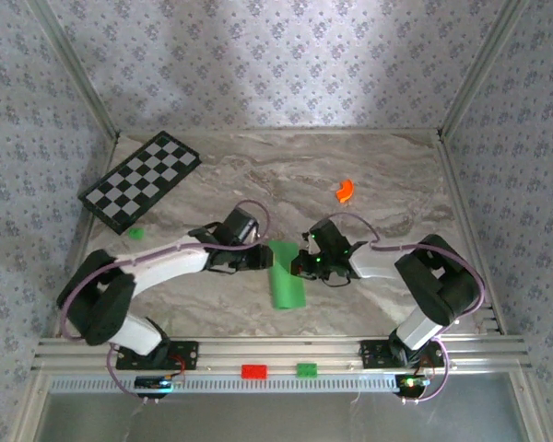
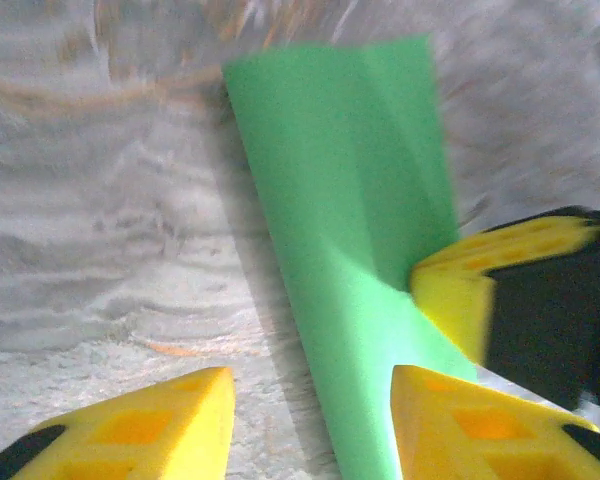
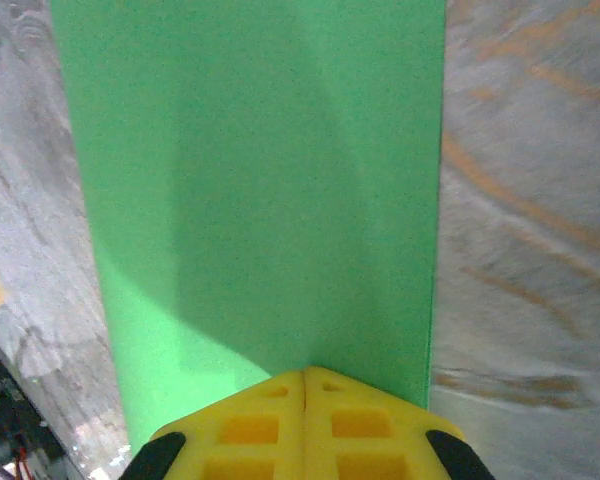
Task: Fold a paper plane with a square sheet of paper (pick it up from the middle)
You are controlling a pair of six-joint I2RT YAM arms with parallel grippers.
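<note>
— Where's the green paper now?
— Just below the middle of the overhead view, flat on the desk. It's folded into a long narrow strip.
— And the hands?
— The left hand sits at the strip's left edge, fingers spread. In its own camera the strip runs between them. The right hand is at the right edge, fingers pressed together, tips touching the paper. Whether they pinch it, I can't tell.
— Anything else?
— A checkered board, upper left.
</note>
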